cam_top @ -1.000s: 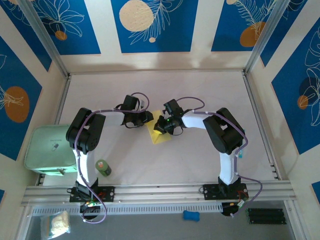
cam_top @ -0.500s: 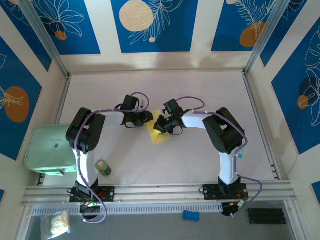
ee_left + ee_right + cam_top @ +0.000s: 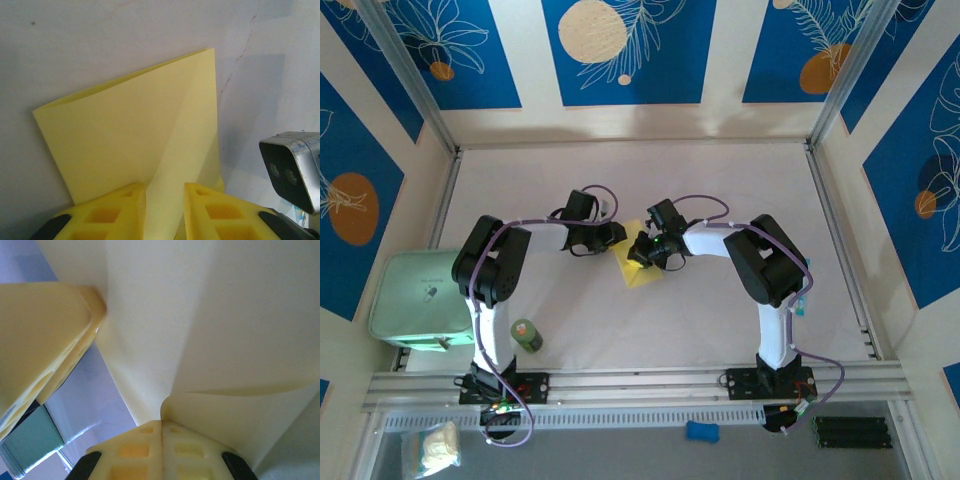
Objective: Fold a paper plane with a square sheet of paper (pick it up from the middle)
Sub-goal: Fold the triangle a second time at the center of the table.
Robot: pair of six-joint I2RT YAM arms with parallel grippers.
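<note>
Top external: the square sheet of paper (image 3: 640,274) sits mid-tabletop (image 3: 720,180), partly folded, right between the two arms. The right tool (image 3: 161,424) has its fingers pressed tight together, pinching a bit of the yellow sheet at the tips, which is pretty clear on its wrist cam. The left tool (image 3: 165,189) has its fingers a little apart with a raised fold of the paper running through the gap. Can't tell if it's actually squeezing it.

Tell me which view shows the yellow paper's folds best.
Left wrist: most of the yellow paper, its edges and diagonal crease. Top external gives a small, partly covered yellow patch; right wrist is too close, just paper pinched in the right fingers.
</note>
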